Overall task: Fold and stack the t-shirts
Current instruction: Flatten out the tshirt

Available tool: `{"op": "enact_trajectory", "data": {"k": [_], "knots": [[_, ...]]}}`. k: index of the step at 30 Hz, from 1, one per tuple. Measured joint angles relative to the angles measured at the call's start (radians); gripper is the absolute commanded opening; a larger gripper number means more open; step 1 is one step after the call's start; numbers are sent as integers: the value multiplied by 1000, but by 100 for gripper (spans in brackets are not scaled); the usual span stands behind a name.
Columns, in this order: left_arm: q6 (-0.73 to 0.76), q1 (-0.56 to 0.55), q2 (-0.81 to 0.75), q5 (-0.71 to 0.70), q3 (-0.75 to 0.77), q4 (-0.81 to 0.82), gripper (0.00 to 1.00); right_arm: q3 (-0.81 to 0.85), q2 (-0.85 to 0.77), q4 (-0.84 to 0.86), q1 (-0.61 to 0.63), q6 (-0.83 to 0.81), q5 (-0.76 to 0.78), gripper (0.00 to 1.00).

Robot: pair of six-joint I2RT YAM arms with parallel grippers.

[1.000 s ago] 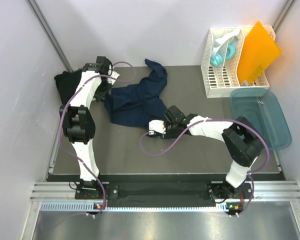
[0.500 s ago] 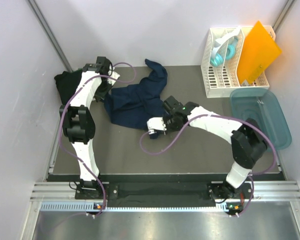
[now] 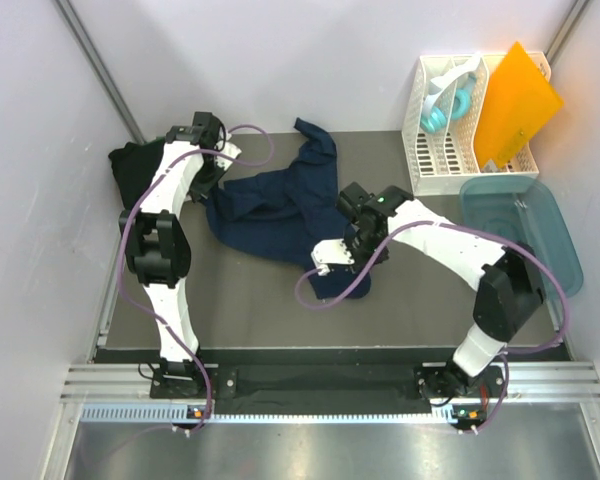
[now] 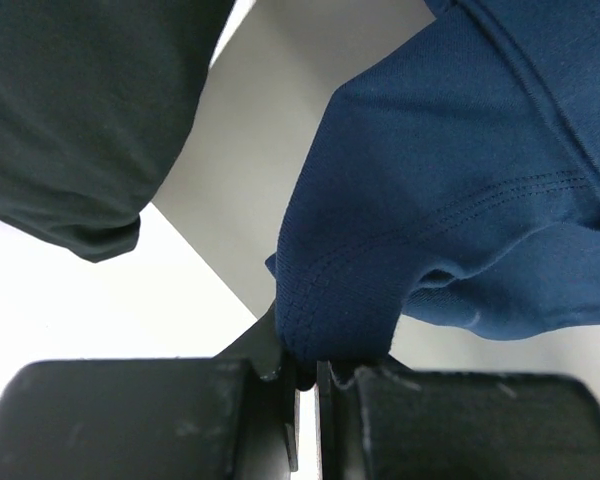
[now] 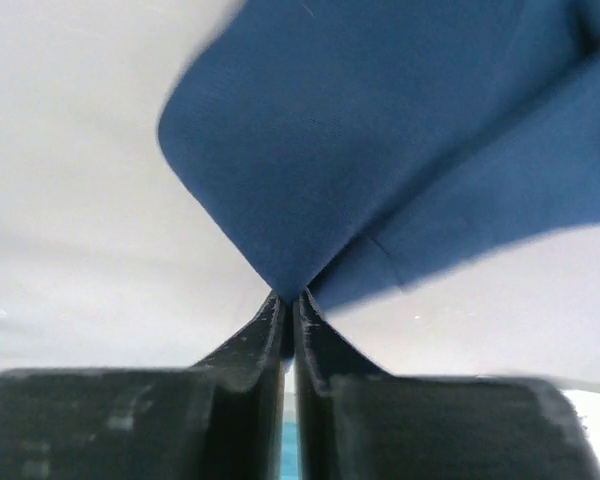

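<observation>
**A:** How is the room, and the surface?

**B:** It is a small cell with plain pale walls on three sides. The desk has a dark grey matt top. A metal rail runs along its near edge, where both arms are bolted.

**A:** What stands on it?

**B:** A white slotted rack is at the far right corner, with an orange sheet leaning in it. Just nearer, at the right edge, is a teal plastic tub.

**A:** And the t-shirts?

**B:** The navy t-shirt lies crumpled, from the far edge down toward the centre of the desk. A dark t-shirt lies in a heap at the far left corner, partly hidden behind the left arm.

**A:** How are the fingers?

**B:** The left fingers are pressed together on a stitched hem of the navy t-shirt, at its end toward the far left corner. The right fingers are closed on a corner of the same t-shirt, near the centre of the desk. The cloth spreads out from that pinched corner.
</observation>
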Motion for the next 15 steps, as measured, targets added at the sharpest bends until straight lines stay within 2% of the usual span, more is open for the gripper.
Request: {"op": "enact_trajectory", "data": {"k": [2,5,7,9,11,15], "knots": [[-1,0,6,2,16,-3,0,-34,29,67,-10,22,44,40],[-1,-2,11,6,22,-5,0,-51,137,228,-31,75,148,49],[-2,-3,13,6,22,-6,0,-56,222,386,-46,117,235,60],[-2,-4,13,6,22,-7,0,-77,270,558,-57,156,330,63],[-2,-4,13,6,22,-7,0,-100,277,686,-63,170,410,70],[-6,-4,13,6,22,-6,0,-141,253,912,-77,180,532,69]]}}
